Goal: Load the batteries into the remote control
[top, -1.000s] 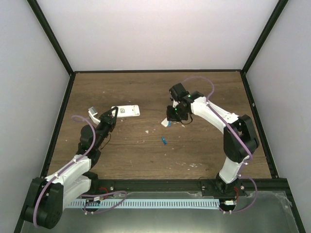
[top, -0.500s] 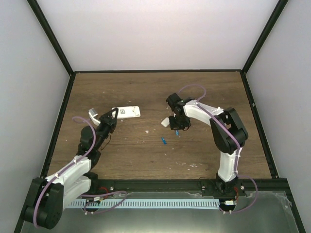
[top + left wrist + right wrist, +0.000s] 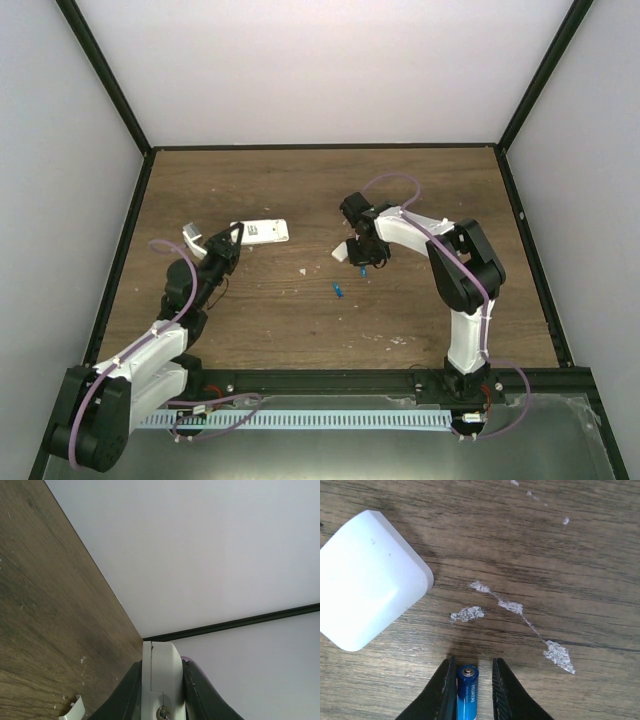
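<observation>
The left gripper [image 3: 234,238] is clamping the remote control [image 3: 268,231] by its left end, fingers [image 3: 131,692] pressing on both sides. The remote's long axis is running roughly left-right over the worktop [image 3: 420,200], free end pointing right. The right gripper [image 3: 364,258] is holding a battery [image 3: 467,692] in narrow fingers [image 3: 447,690], with the battery's long axis running across them and its terminal end pointing out to the side, just above the worktop. A white cover piece [image 3: 370,580] is lying near it. The second battery [image 3: 338,291] is lying loose, nearer the arm bases.
</observation>
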Robot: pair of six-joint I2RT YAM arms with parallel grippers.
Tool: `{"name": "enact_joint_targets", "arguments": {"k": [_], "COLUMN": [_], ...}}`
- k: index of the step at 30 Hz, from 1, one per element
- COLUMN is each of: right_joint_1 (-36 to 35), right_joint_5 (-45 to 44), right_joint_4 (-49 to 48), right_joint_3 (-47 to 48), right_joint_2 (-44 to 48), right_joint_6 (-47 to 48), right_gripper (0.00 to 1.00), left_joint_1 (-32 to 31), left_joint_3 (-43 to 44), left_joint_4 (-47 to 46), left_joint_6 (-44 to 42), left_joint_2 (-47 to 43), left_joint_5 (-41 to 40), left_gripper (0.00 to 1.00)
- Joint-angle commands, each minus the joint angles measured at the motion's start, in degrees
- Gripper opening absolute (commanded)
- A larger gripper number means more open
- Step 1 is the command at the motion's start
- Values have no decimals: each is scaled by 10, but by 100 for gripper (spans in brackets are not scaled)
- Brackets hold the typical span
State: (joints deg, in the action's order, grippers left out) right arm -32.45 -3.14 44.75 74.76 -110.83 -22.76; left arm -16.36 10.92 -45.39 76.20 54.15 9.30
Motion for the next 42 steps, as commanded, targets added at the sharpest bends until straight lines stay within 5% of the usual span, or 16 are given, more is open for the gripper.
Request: {"name": "enact_joint_targets", "arguments": {"k": [1, 15, 25, 30, 42], "right_joint_1": [-2, -1, -1, -2, -18], "right_joint_5": [5, 48, 31, 41, 184], "right_joint_4": [-18, 47, 64, 89, -104], "right_joint_3": [-8, 39, 55, 151, 205], "right_joint_2": [-6, -35, -8, 32, 136], "right_joint_6": [1, 7, 2, -10, -47], "right_gripper": [13, 11, 1, 1, 1], "left_joint_1": [3, 5, 7, 7, 7], "left_joint_3": [12, 17, 22, 26, 32], "left_joint_4": [-12, -7, -10, -18, -49], "left_joint_6": [-8, -12, -6, 22, 66], "left_joint_2": [-4, -6, -6, 4, 24], "left_joint_5": [3, 4, 5, -3, -25], "left_gripper": [0, 0, 0, 0, 0]}}
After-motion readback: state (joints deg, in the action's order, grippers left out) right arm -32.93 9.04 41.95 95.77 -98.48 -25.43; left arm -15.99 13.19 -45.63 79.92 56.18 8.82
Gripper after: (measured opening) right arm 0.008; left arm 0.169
